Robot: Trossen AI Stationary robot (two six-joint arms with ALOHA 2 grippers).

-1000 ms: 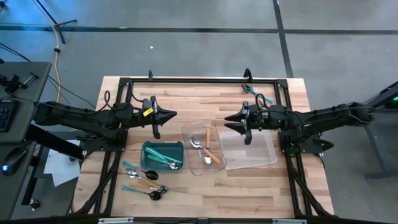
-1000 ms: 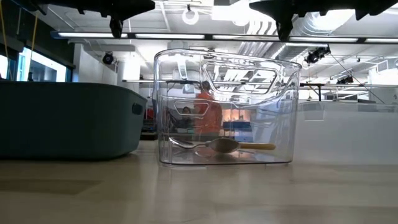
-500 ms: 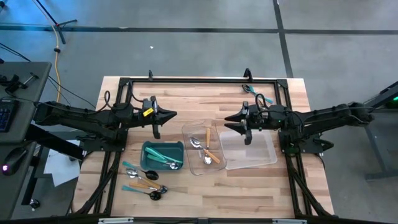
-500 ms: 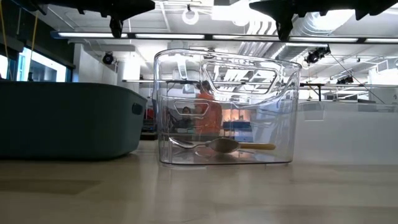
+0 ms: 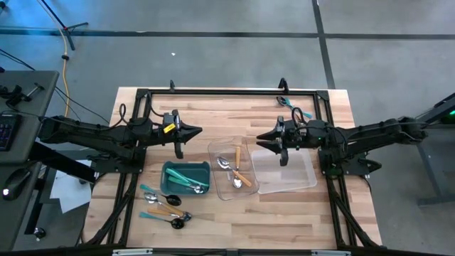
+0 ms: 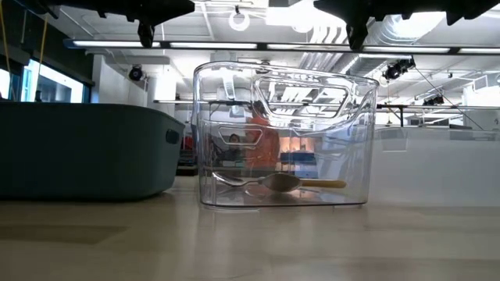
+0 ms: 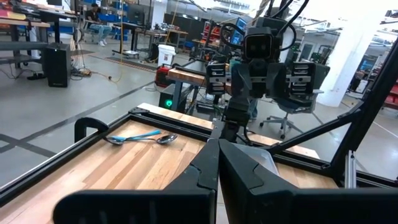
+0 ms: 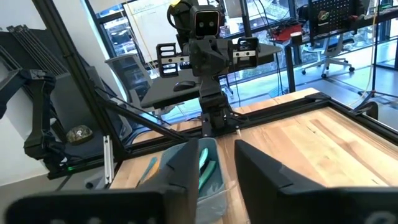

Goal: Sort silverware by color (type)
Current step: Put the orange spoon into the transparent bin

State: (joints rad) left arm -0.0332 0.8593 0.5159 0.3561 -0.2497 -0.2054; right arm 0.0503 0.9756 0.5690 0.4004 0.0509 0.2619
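The silverware lies in several places. Teal-handled spoons [image 5: 186, 180] lie in the teal bin [image 5: 169, 171]. Orange-handled spoons [image 5: 238, 171] lie in the clear tray [image 5: 215, 151], where one [image 6: 301, 184] shows in the low view. Loose spoons [image 5: 163, 206] lie on the table near its front left. Two teal-handled spoons [image 7: 140, 137] lie at the far right. My left gripper [image 5: 199, 131] is shut and empty, held level above the table beyond the bin. My right gripper [image 8: 217, 147] faces it, level, with a gap between its fingers and nothing in it.
A second clear tray [image 5: 307, 178] stands right of the first, under my right gripper, with nothing in it. A black frame [image 5: 227, 92] runs round the table. Bare wood lies along the far side and at the near right.
My right gripper's fingers have drawn a little closer together. Both arms have kept their places and no silverware has moved.
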